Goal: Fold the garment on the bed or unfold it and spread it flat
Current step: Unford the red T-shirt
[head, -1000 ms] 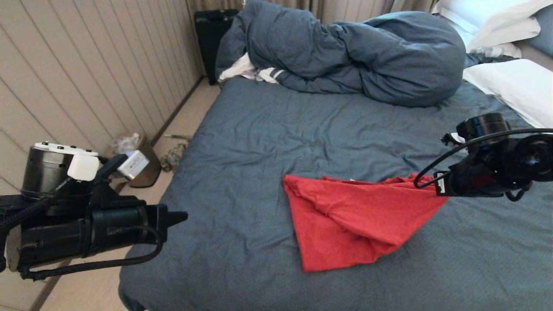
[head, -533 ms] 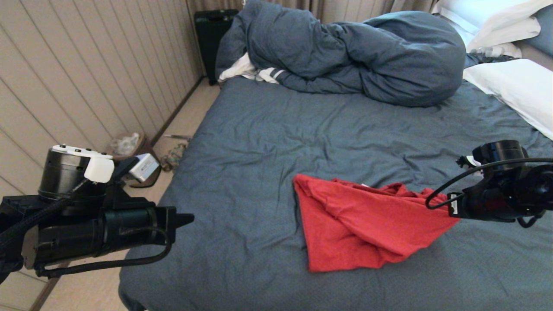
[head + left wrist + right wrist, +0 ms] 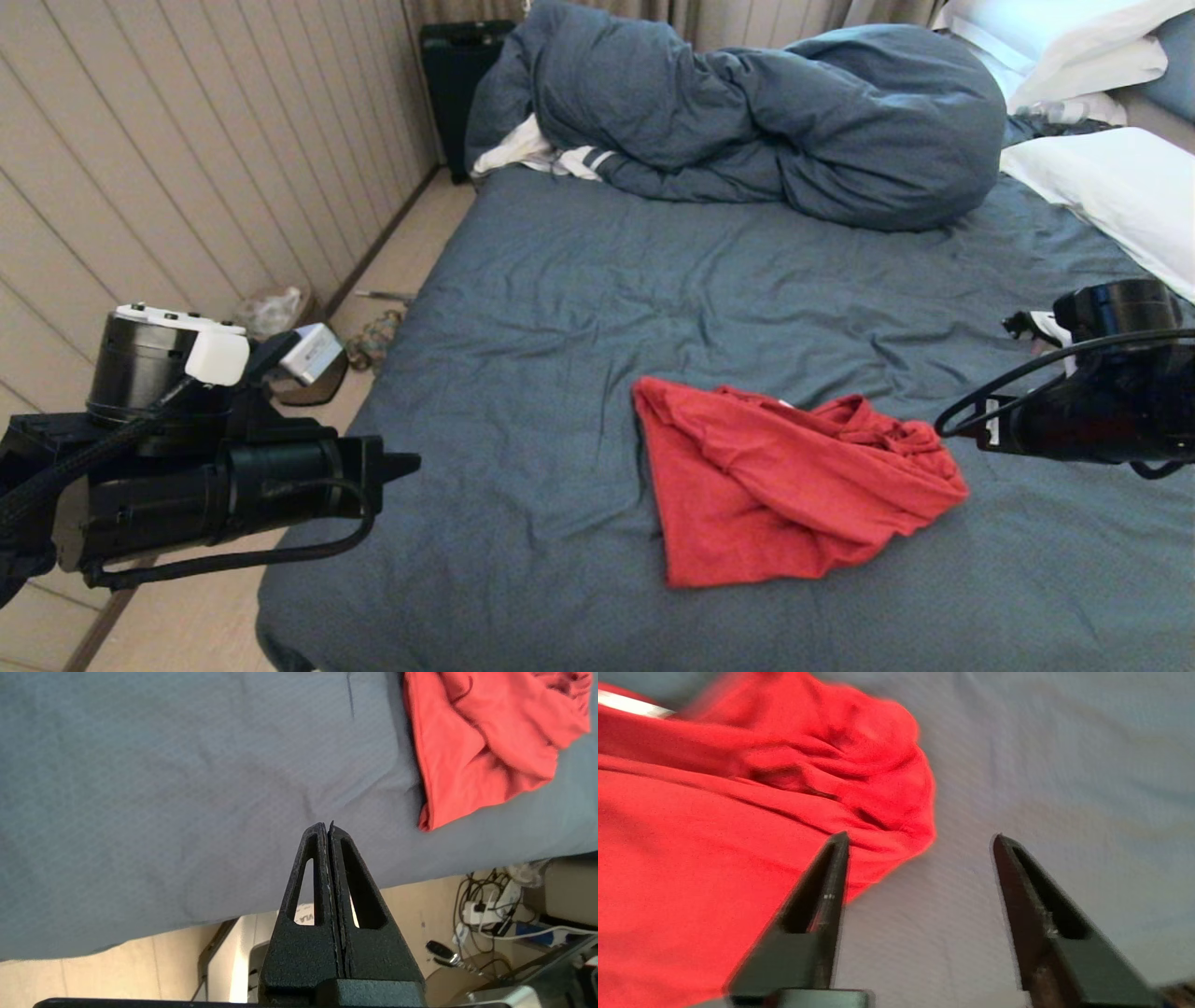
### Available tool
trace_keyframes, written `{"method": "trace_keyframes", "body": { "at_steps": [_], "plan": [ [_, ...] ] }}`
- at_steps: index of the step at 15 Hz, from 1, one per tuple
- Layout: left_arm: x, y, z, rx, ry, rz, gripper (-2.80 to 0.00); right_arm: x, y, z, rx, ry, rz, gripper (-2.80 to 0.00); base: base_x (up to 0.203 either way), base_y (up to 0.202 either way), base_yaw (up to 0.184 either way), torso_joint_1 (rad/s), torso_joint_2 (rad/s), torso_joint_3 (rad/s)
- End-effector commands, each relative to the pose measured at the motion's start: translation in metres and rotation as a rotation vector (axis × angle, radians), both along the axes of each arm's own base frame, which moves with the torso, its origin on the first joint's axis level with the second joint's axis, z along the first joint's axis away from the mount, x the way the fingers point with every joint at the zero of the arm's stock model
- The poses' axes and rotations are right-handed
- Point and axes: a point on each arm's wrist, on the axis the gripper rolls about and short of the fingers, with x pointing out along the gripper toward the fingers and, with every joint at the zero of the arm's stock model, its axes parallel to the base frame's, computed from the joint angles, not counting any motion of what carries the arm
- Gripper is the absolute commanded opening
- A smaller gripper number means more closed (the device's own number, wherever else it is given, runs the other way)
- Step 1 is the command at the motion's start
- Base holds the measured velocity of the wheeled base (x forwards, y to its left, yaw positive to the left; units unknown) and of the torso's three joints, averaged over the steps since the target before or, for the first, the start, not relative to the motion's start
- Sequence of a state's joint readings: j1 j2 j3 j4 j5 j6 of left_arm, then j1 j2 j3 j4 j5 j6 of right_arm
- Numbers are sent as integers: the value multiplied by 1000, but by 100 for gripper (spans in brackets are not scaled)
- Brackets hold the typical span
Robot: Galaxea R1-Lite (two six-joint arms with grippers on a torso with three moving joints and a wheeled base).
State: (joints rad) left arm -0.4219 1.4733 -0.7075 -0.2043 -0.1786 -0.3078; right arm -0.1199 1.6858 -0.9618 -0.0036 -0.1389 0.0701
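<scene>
1. The crumpled red cotton T-shirt [image 3: 794, 485] lies bunched on the wrinkled dark blue-grey bed sheet [image 3: 597, 308], near its front edge.
2. The right gripper [image 3: 917, 842] hovers just beside the shirt's bunched end, fingers spread, holding nothing.
3. The left gripper [image 3: 327, 828] hangs well apart from the shirt, fingers pressed together.

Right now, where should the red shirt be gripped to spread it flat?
Probably the bunched corner of the shirt, approached from the robot's right, where the right gripper hangs with jaws open. That corner stands up in folds; the left edge lies flat.
</scene>
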Motion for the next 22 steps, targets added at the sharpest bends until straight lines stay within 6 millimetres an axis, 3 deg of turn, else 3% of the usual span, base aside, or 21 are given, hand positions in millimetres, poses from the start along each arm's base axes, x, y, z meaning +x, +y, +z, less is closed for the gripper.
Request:
{"method": "trace_keyframes", "body": {
  "at_steps": [1, 7, 13, 18, 21, 22],
  "plan": [
    [4, -4, 0, -3, 4, -8, -280, -8, 9, 19, 0, -69, 34, -280, 0, 0, 0, 0, 0, 0],
    [21, -51, -10, -25, 77, -98, -280, -6, 47, 44, 7, -155, 178, -280, 0, 0, 0, 0, 0, 0],
    [44, -97, -16, -115, 134, -220, -280, 1, 48, 43, 19, -154, 193, -280, 0, 0, 0, 0, 0, 0],
    [61, -130, -35, -141, 153, -270, -280, 6, 48, 44, 20, -159, 192, -280, 0, 0, 0, 0, 0, 0],
    [61, -153, -47, -123, 178, -314, -280, 7, 47, 43, 22, -158, 189, -280, 0, 0, 0, 0, 0, 0],
    [61, -160, -53, -112, 188, -321, 0, 7, 46, 43, 22, -158, 187, -280, 0, 0, 0, 0, 0, 0]
  ]
}}
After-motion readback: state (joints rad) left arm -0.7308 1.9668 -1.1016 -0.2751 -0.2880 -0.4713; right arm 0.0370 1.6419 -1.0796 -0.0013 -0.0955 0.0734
